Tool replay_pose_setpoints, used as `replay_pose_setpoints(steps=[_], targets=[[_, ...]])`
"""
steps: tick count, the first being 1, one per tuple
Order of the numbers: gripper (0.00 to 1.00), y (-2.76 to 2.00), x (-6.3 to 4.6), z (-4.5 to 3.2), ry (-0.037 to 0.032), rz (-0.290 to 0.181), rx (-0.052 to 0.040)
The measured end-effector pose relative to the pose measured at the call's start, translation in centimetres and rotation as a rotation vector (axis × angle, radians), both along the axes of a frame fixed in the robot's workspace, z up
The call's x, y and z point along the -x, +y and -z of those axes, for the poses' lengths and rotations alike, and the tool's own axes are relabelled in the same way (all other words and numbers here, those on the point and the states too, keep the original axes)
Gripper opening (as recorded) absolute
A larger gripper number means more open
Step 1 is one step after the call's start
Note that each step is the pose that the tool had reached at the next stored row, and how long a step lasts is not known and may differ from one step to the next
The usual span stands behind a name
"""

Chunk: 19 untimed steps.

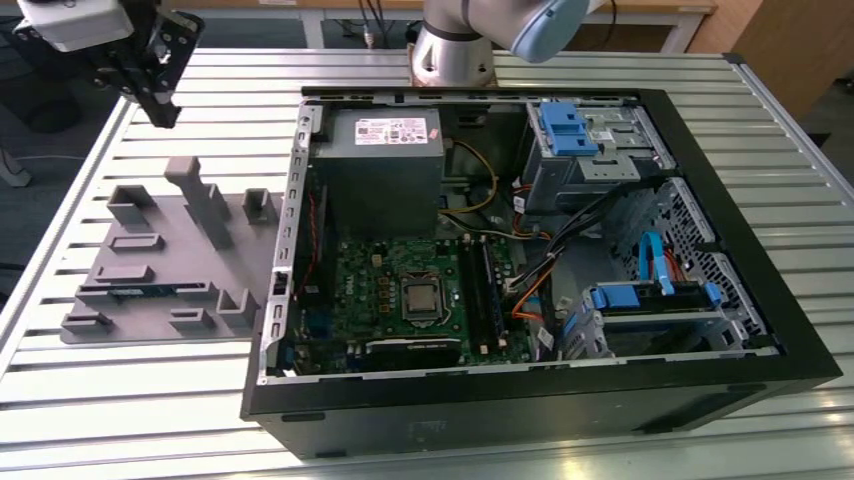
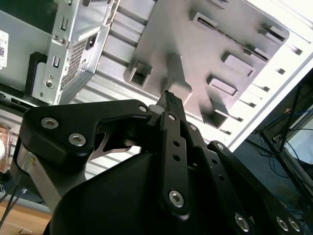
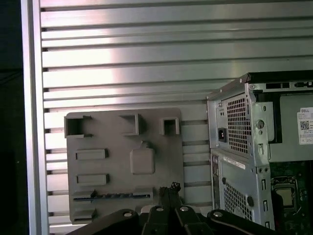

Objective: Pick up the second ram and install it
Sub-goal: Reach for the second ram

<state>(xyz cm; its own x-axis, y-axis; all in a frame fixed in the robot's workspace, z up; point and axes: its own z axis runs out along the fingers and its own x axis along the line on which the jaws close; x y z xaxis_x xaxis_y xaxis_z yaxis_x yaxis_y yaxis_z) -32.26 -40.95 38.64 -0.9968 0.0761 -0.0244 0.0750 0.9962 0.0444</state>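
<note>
The second ram is a thin blue-green stick lying in a long slot of the grey holder tray, on the side of the tray nearest the exterior view's bottom. In the first wrist view the ram shows as a dark bluish strip in the tray. My gripper hangs high above the table beyond the tray's far end, well apart from the ram. Its black fingers stand together with nothing between them in both wrist views. The green motherboard lies inside the open case.
The open black computer case stands at the tray's right in the exterior view, with a grey power supply, blue drive brackets and loose cables. The tray has upright posts. The slatted metal table ends at its left edge.
</note>
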Motion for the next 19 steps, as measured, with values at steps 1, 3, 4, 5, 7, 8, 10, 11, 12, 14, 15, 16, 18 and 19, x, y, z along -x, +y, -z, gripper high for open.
replay_pose_setpoints(steps=[1, 3, 4, 5, 7, 8, 10, 11, 12, 14, 15, 16, 18, 19], targets=[[0.11, -0.02, 0.4, 0.0, 0.0001, 0.0, 0.0001], [0.11, -0.03, 1.3, 0.01, 0.0001, 0.0, 0.0001], [0.11, -0.04, 1.7, 0.02, 0.0, 0.0, 0.0001], [0.11, -0.05, 2.0, 0.02, 0.0, 0.0, 0.0], [0.11, -0.05, 2.3, 0.02, 0.0001, 0.0, 0.0001], [0.11, -0.05, 2.4, 0.01, 0.0001, 0.0, 0.0001], [0.11, -0.06, 2.7, 0.02, 0.0001, 0.0, 0.0001], [0.11, -0.06, 2.8, 0.02, 0.0, 0.0, 0.0], [0.11, -0.06, 3.0, 0.02, 0.0001, 0.0, 0.0], [0.11, -0.09, 3.3, 0.02, 0.0001, 0.0, 0.0], [0.11, -0.13, 3.5, 0.02, 0.0001, 0.0, 0.0001], [0.11, -0.17, 3.6, 0.03, 0.0, 0.0, 0.0], [0.11, -0.28, 3.9, 0.03, 0.0, 0.0, 0.0], [0.11, -0.35, 4.1, 0.03, 0.0, 0.0, 0.0]])
